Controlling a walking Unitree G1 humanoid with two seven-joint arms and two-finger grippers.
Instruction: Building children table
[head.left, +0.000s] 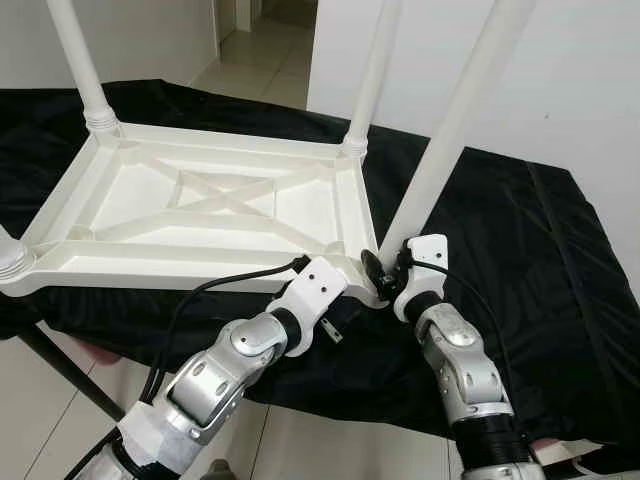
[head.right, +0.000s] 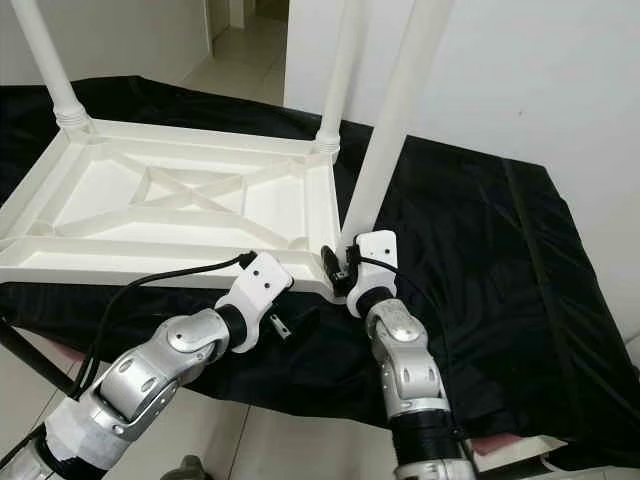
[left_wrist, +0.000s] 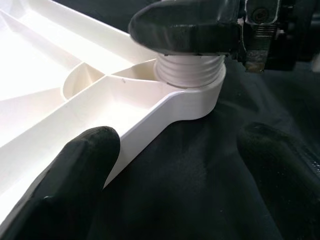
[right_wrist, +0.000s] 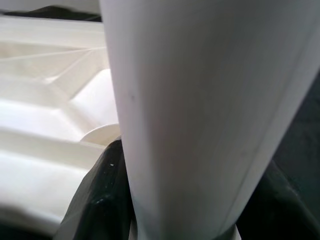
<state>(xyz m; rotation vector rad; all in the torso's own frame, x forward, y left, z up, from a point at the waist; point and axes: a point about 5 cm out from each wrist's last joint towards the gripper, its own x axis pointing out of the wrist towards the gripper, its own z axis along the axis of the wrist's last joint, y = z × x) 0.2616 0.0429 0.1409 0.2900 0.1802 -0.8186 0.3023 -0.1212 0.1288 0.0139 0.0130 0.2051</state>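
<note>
The white plastic children's table (head.left: 150, 268) lies upside down on a black cloth (head.left: 520, 260). Two legs stand at its far corners (head.left: 85, 70) (head.left: 372, 80). A third white leg (head.left: 450, 130) rises slanted from the near right corner, above a ribbed collar (left_wrist: 190, 70). My right gripper (head.left: 388, 262) is shut on this leg just above the collar; its black fingers (right_wrist: 102, 195) hug the tube (right_wrist: 210, 110). My left gripper (left_wrist: 185, 150) is open beside that corner, one finger (left_wrist: 75, 170) over the table's rim, the other (left_wrist: 280, 165) over the cloth.
The near left corner shows a ribbed collar with a leg running out of the picture. The cloth-covered surface ends close to me, with tiled floor (head.left: 330, 440) below. A white wall (head.left: 580, 70) stands behind on the right, and a doorway (head.left: 265, 40) opens at the back.
</note>
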